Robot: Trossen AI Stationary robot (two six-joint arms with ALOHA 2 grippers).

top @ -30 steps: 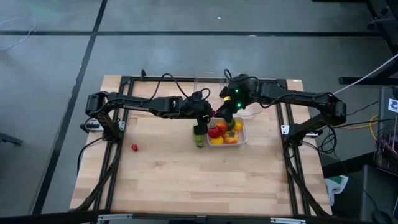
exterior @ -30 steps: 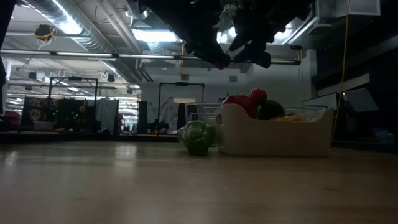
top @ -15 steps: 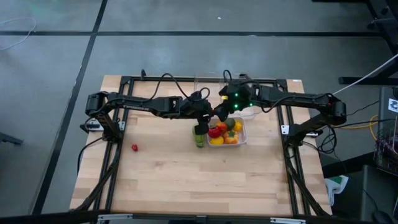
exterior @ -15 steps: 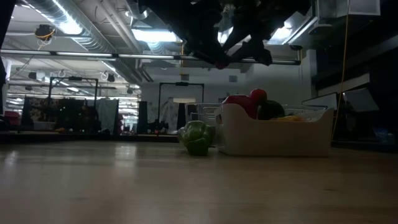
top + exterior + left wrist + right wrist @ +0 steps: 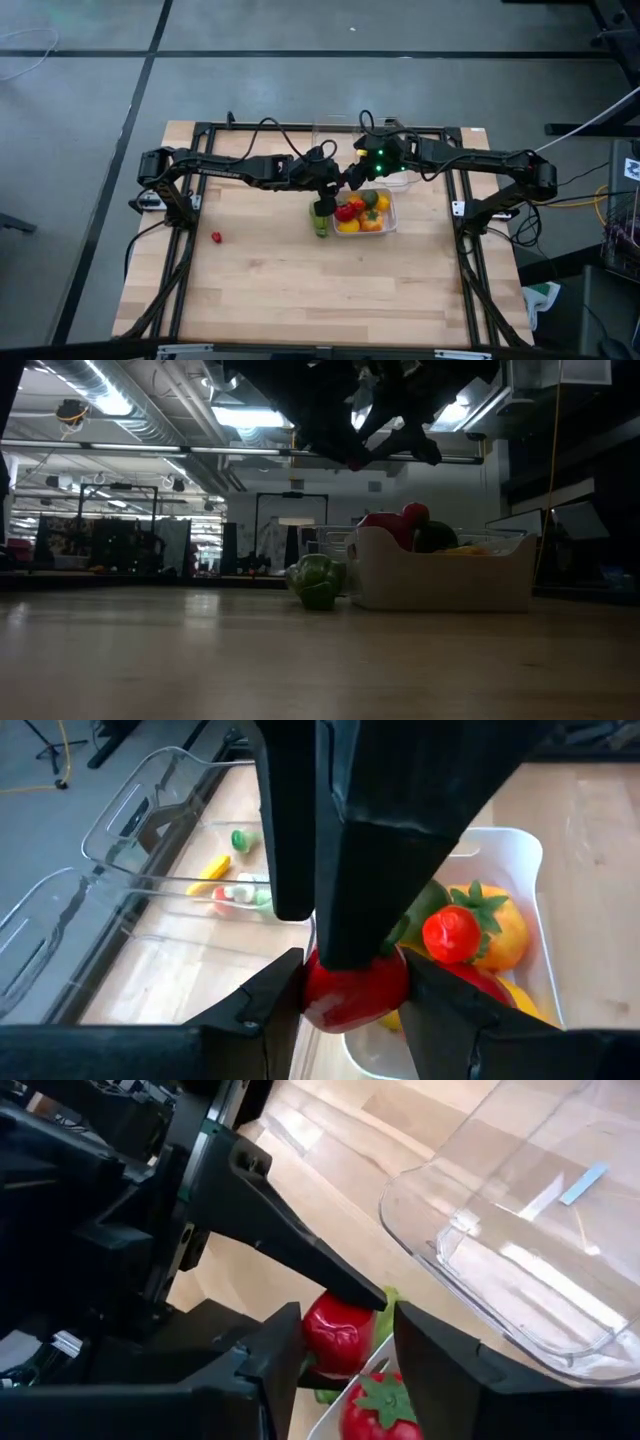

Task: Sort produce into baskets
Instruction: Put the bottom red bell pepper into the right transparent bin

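Observation:
A red round piece (image 5: 352, 988) hangs in the air over the left rim of the whitish basket (image 5: 388, 224), with only my left gripper shut on it. My left gripper (image 5: 335, 186) reaches it from the table's left, my right gripper (image 5: 352, 177) from the right. The basket holds red, yellow, orange and green produce (image 5: 470, 930). A green ribbed piece (image 5: 320, 222) lies on the table against the basket's left wall. Two clear baskets (image 5: 150, 830) stand at the far edge; one holds small green, yellow and red bits (image 5: 232, 880). My left gripper pinches the red piece by its two opposite sides (image 5: 312, 992) between its two fingers, slanting down from the table's left. The piece is lifted clear, above the basket's rim. My right gripper holds its two fingers part open at the same piece, slanting down from the table's right. The left gripper's finger (image 5: 300, 1245) lies over the top of the piece.
A small red piece (image 5: 216, 237) lies alone on the table's left part. The table's black frame rails (image 5: 300, 128) run along the far edge and both sides. The near half of the wooden table (image 5: 320, 300) shows bare boards.
My right gripper has rolled about its own line and swung a little toward the table's left, closer to my left gripper. My left gripper has kept its place with the red piece, which stays lifted over the basket's rim.

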